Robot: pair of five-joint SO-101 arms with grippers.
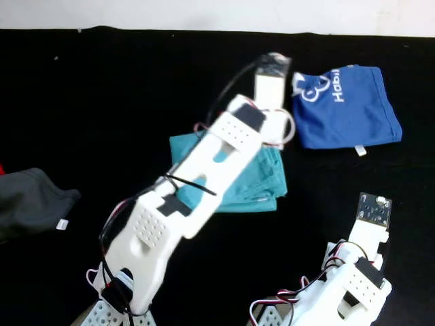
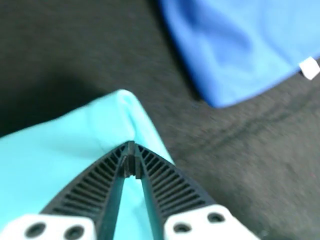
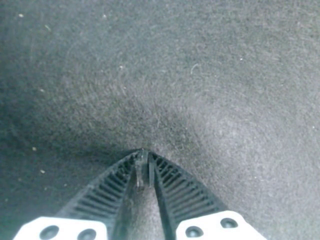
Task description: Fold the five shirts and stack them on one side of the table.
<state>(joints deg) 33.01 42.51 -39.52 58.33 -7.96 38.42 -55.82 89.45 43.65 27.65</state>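
We see a teal folded shirt lying at the middle of the black cloth-covered table, with the left arm stretched across it from the near left. A blue folded shirt lies to its right and a little farther back. The two are near each other but apart, with a strip of bare cloth between them. A dark grey shirt sits crumpled, not folded, at the left edge.

The left gripper hangs over the far right corner of the teal shirt, the corner that points toward the blue one. Its jaws are clenched tip to tip. We see the corner of the teal shirt pinched between them. From that gripper, the blue shirt lies just beyond the corner, to the right and farther back. Its long axis runs left to right, and its white tag is on the near edge.

The right gripper is clenched too, over bare black cloth at the near right, well apart from both folded shirts.

We judge that two shirts are folded and not yet stacked. The coming move likely turns on the short gap between the teal corner and the blue shirt's left edge. The left arm is the nearer one to both. The blue shirt lies almost straight back from the right arm, across open cloth.
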